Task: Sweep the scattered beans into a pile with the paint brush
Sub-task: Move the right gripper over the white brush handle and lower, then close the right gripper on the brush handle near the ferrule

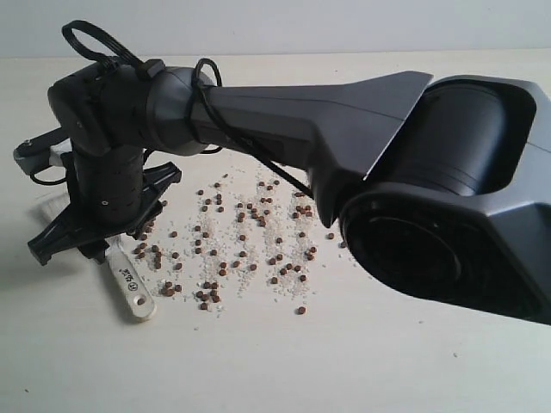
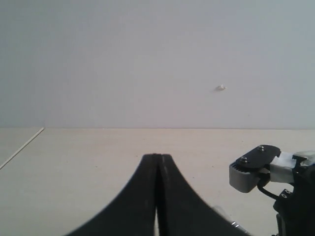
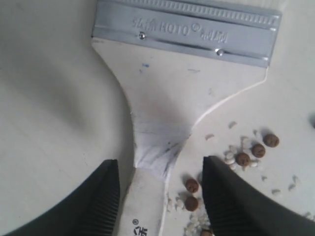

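No sweeping yet: the beans [image 1: 250, 241] lie scattered on the table [image 1: 387, 361], the open right hand [image 3: 160, 169] straddles the ungripped paint brush [image 3: 162, 113], and the left hand [image 2: 157, 160] is closed, empty.

Exterior: I see the handle end and part of the bristle end of the paint brush [image 1: 134, 291], the rest hidden under the right gripper [image 1: 105, 237] | handle print too small to read | right arm [image 1: 344, 129] covers some beans [image 1: 250, 232] toward the far edge of the desk [image 1: 344, 370], arm itself cut off at the frame edge | right wrist: bristles and handle end out of frame
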